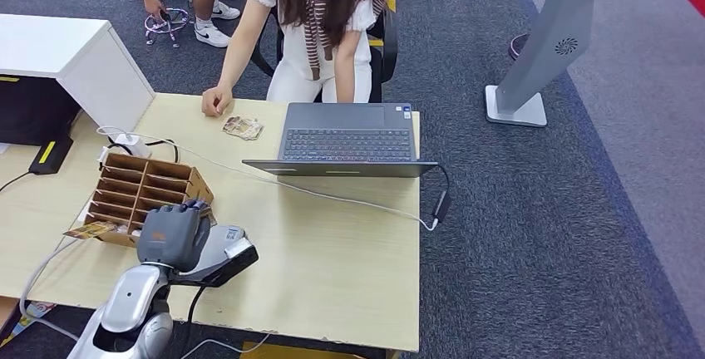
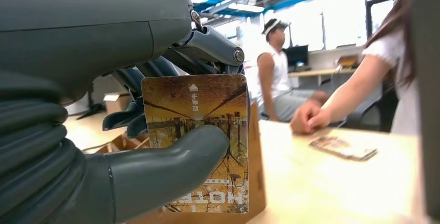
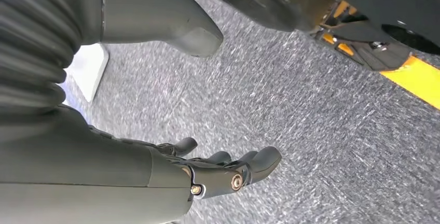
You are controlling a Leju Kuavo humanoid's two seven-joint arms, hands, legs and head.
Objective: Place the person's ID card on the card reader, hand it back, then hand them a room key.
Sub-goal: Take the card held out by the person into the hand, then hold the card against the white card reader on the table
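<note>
Now left robot hand [image 2: 104, 146] pinches room key [image 2: 200, 130] beside slotted cardboard organizer [image 1: 145, 193]; right robot hand [image 3: 155, 177] empty, fingers apart.

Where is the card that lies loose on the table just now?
In the head view the loose card lies on the table's far side, between the person's hand and the laptop.

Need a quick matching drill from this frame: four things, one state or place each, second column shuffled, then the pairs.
Things:
1. Key card
2. Loose card
3. Right robot hand
4. Laptop

States:
A. Open on the table, in front of the seated person
B. Pinched in the left robot hand
C. Holds nothing, fingers apart, above the carpet
D. Lying on the table by the person's hand

Pairs: 1-B, 2-D, 3-C, 4-A
</note>
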